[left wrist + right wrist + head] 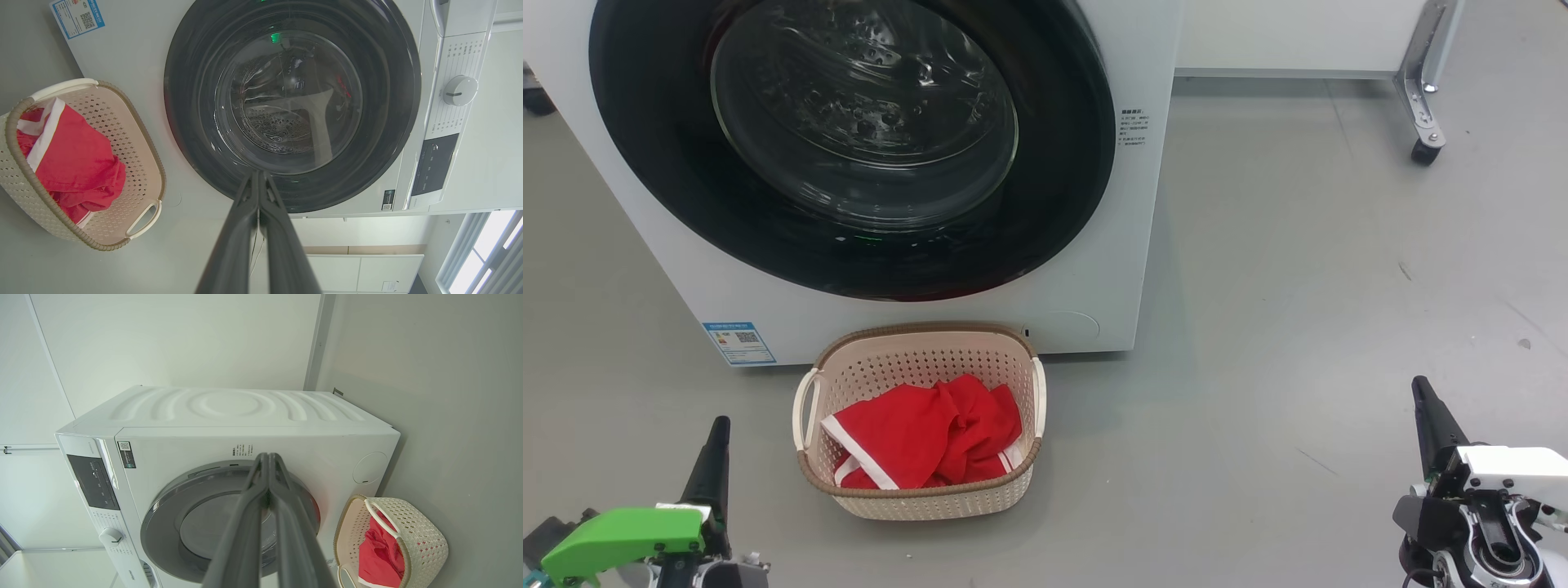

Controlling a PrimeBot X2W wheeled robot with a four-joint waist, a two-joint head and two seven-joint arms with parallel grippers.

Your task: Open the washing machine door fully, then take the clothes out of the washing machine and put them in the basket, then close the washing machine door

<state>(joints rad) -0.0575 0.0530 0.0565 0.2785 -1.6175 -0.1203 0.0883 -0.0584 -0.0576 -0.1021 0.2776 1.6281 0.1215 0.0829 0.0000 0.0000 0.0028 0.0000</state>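
the left pincer (720, 426) and the right pincer (1419, 384) are held with fingers pressed together, nothing gripped. the clothes (923, 437) are seen in the basket (915, 505), ahead of and nearer the left pincer; the washing machine door (1062, 163) behind it is judged closed.

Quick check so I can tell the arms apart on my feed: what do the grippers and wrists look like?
The left gripper has long dark grey fingers tapering to a point, with a bright green plastic cover at its wrist. The right gripper has the same dark tapered shape, but its wrist carries a white housing over black and bare-metal parts.
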